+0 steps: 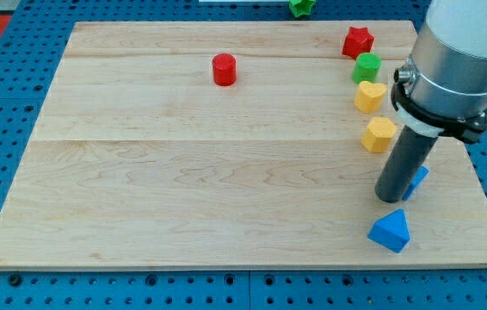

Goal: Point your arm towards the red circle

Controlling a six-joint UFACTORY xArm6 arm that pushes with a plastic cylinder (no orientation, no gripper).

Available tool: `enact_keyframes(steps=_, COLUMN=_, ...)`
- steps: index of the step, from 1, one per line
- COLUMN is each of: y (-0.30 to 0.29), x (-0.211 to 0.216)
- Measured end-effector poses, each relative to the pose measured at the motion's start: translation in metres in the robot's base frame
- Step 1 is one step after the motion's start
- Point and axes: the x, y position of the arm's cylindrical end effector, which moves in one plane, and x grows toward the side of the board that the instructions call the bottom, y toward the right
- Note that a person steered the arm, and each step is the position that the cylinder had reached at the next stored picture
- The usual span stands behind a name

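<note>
Our tip (pixel 390 198) stands near the board's (pixel 183 198) right edge, hemmed by blocks: a blue block (pixel 416 181) touching it on the right, a blue triangle (pixel 390 231) just below, a yellow hexagon (pixel 379 134) just above. Farther up the right side stand a yellow heart (pixel 369 96), a green cylinder (pixel 366 66) and a red star (pixel 357 40). Leftward we see bare wood all the way to the red cylinder (pixel 224 69); nothing stands between.

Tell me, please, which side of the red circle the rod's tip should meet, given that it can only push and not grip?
My tip sits near the view's right, beside a blue block. The red circle is a short upright cylinder standing alone toward the view's top. Nothing can grip it; I would probably meet its round lower-right wall, since that side faces my tip.
</note>
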Motion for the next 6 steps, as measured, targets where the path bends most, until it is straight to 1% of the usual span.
enact_keyframes(steps=2, y=-0.111, x=0.000)
enact_keyframes(steps=3, y=-0.142, x=-0.029)
enact_keyframes(steps=4, y=-0.157, x=-0.085)
enact_keyframes(steps=6, y=-0.214, x=-0.170)
